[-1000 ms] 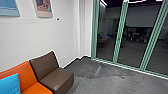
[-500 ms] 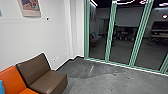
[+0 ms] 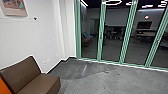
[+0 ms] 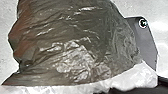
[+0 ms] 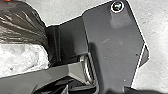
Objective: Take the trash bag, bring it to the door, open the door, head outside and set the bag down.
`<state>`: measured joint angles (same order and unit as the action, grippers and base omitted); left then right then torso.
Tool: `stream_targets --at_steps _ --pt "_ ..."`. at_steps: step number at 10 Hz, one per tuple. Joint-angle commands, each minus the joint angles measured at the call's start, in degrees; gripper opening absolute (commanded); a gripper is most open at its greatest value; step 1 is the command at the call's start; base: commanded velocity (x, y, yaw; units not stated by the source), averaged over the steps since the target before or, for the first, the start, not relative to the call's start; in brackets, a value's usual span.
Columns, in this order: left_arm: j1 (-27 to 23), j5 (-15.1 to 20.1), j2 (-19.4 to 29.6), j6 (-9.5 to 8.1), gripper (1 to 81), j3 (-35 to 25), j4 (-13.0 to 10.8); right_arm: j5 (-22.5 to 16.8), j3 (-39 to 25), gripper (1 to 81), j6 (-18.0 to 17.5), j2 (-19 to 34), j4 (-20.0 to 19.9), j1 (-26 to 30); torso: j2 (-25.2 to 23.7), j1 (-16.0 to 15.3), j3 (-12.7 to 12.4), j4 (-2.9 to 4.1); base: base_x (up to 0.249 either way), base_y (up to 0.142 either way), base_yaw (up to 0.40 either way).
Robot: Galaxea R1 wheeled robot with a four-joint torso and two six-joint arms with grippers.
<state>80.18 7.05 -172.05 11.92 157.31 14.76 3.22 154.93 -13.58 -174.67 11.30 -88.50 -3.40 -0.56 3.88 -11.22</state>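
Note:
A dark, glossy trash bag bulges large in the left wrist view, its crinkled film catching the light, with whitish translucent plastic along one edge. Part of the same dark bag and its pale plastic appear in the right wrist view, beside the robot's base plate. What holds the bag cannot be made out. Ahead in the head view stands a wall of glass panels in green frames; which panel is the door I cannot tell.
A brown seat stands at the near left, with an orange one beside it, along a white wall. Grey floor runs up to the glass. Seats and tables appear in the dark panes.
The head view has swung to the right: the seats and wall pictures have slid left, the blue cushion has left the picture, and more glass panels have come in at the right.

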Motion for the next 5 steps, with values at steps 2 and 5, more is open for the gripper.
stream_targets --at_steps 2,5 --pt "-3.49 3.32 0.12 0.29 1.0 0.19 -0.61 -2.52 -0.52 81.1 -0.04 -0.53 0.74 2.58 0.00 0.00 0.00 0.00 0.000 0.000 -0.247" --pt "-3.49 3.32 0.03 0.29 1.0 0.19 -0.61 -2.52 -0.52 81.1 -0.04 -0.53 0.74 2.58 0.00 0.00 0.00 0.00 0.000 0.000 -0.248"
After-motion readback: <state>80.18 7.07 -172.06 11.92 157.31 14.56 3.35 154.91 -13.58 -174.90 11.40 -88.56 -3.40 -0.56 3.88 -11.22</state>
